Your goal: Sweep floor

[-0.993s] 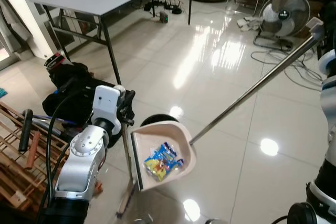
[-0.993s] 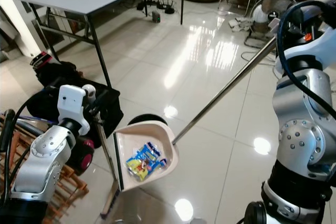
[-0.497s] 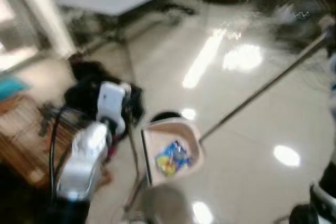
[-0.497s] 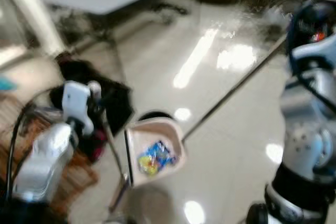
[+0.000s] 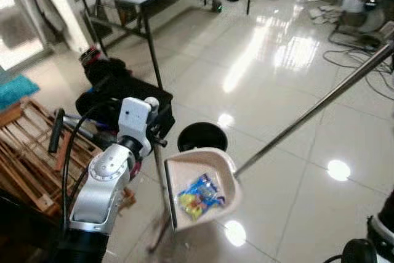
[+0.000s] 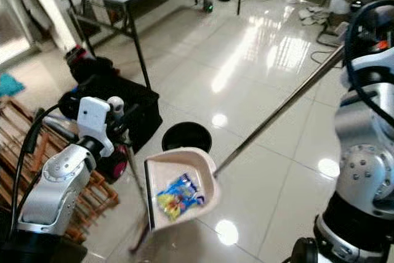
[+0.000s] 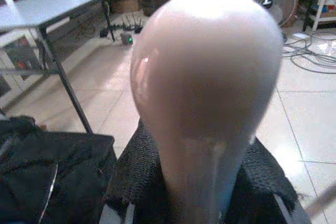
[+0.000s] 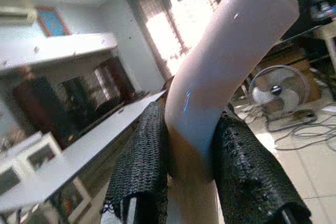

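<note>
Broom handle [image 7: 207, 103] sits clamped in my left gripper [image 7: 205, 182], its rounded end poking past the fingers, so the shaft hangs down beside the arm and stays out of the way. Just right of that gripper and lower floats the dustpan [image 5: 200, 186], held level off the floor [image 5: 295, 109] so the colourful wrappers [image 5: 200, 192] stay in it. A black bin [image 5: 202, 137] stands right behind the pan; I judge that is where the load goes. The pan's long metal pole [image 5: 314, 109] climbs rightward to my right gripper [image 8: 191, 156], closed on its pale grip [image 8: 220, 72].
</note>
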### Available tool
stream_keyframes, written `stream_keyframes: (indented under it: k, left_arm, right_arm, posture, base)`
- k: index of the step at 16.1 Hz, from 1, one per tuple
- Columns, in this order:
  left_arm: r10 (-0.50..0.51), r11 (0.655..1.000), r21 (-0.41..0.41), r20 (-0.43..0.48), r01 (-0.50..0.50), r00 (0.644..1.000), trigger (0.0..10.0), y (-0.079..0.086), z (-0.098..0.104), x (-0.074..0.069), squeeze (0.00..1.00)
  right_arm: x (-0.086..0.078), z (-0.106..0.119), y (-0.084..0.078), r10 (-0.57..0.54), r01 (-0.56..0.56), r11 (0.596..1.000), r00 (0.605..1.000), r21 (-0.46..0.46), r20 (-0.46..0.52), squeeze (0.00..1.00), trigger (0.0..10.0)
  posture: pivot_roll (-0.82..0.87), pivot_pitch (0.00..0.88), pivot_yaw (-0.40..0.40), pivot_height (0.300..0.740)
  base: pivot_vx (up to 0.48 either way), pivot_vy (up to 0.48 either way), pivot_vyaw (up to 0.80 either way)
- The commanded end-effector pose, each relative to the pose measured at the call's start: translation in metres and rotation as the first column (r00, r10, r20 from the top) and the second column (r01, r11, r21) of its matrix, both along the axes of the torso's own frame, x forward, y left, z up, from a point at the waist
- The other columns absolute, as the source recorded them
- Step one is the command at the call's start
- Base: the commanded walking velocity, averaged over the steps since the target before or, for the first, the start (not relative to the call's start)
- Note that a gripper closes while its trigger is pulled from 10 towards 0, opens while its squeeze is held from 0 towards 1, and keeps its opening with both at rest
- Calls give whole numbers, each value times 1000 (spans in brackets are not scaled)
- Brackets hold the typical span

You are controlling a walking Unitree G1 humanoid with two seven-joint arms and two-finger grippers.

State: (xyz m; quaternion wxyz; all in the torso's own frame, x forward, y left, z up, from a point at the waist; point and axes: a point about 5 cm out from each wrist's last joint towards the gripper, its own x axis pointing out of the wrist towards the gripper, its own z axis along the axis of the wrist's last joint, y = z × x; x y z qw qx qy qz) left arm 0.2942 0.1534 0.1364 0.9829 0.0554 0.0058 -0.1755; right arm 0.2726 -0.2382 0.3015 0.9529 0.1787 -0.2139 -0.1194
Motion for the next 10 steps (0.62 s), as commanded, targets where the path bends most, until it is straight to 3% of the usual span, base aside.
stream_keyframes:
  k: [1, 10]
  left_arm:
    - [6, 1000, 20, 37, -7, 999, 10000, 4, 9, 1, 0]
    - [10, 1000, 13, 39, -11, 999, 10000, 4, 8, 2, 0]
  right_arm:
    - [-3, 7, 2, 12, -12, 1000, 999, 7, 37, 0, 10000]
    - [0, 8, 5, 40, -40, 999, 999, 9, 30, 0, 10000]
  posture:
    - [-87, 102, 64, 740]
    - [-98, 85, 49, 740]
  base:
    - [345, 0, 0]
    - [348, 0, 0]
